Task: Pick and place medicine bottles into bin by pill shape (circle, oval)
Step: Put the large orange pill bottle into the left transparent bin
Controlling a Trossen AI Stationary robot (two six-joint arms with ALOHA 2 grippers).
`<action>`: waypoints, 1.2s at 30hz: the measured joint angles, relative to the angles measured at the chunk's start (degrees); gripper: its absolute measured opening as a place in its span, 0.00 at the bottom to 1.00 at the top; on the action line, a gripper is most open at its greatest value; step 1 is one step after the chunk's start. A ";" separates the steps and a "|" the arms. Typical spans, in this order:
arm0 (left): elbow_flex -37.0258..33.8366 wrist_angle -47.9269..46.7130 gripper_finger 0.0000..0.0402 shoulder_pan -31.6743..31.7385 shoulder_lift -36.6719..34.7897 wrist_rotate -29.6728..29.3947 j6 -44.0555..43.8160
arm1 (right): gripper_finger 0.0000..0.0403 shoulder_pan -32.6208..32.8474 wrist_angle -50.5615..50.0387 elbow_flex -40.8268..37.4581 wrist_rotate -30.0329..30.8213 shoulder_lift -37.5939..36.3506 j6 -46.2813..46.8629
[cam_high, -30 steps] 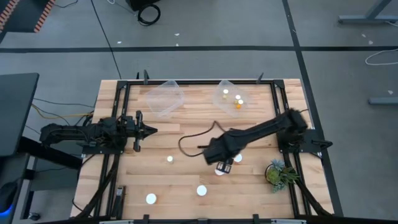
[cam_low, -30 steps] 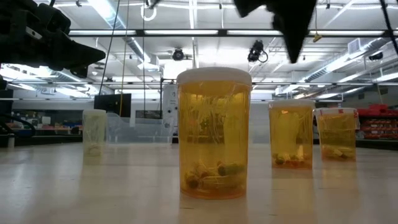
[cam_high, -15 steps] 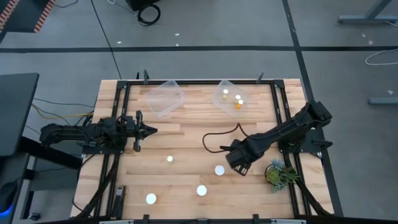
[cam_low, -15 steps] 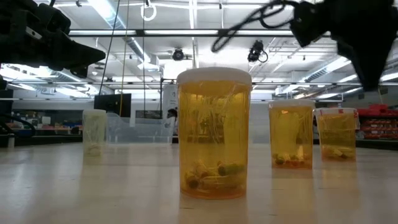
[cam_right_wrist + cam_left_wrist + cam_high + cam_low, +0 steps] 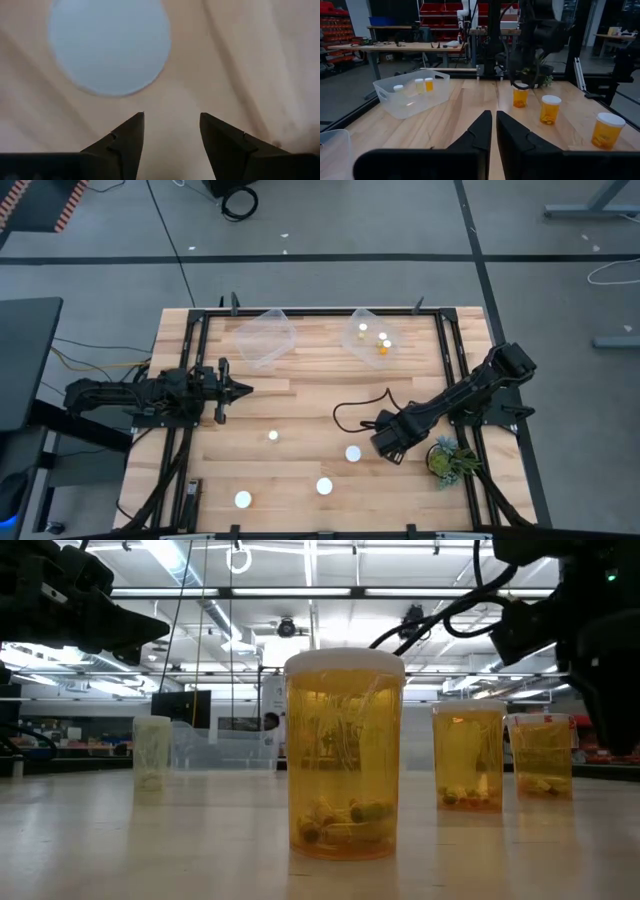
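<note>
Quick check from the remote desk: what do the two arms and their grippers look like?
Both arms are dark, jointed and boxy. The left gripper has two black wedge-shaped fingers. The right gripper has the same pointed black fingers, and a thin black cable loops from its arm.

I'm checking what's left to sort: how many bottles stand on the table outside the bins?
5 bottles. Four show from above: a small one mid-table, one beside the right arm, two lower in the picture. A fifth, hidden there under that arm, shows in the low view.
</note>
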 joint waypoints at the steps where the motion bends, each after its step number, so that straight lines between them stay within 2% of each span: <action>1: -0.02 0.01 0.09 0.00 0.00 0.00 0.00 | 0.50 0.00 0.37 -0.23 1.16 0.00 -0.53; 8: -0.01 -0.01 0.06 0.00 0.00 0.00 0.00 | 0.49 -1.16 4.16 -0.41 6.16 0.00 -3.63; 14: -0.02 0.01 0.08 -0.01 0.00 0.00 0.02 | 0.42 -3.19 7.70 -0.41 9.38 0.02 -7.32; 21: -0.01 -0.01 0.08 -0.01 0.00 0.00 0.00 | 0.37 -6.78 13.70 -2.08 9.53 0.04 -11.76; 29: -0.02 0.01 0.06 0.00 0.00 0.00 0.00 | 0.36 -11.12 25.33 -5.86 8.93 0.11 -17.27; 36: -0.01 -0.01 0.08 0.00 0.00 0.00 0.00 | 0.36 -13.76 31.71 -7.11 8.88 0.11 -20.71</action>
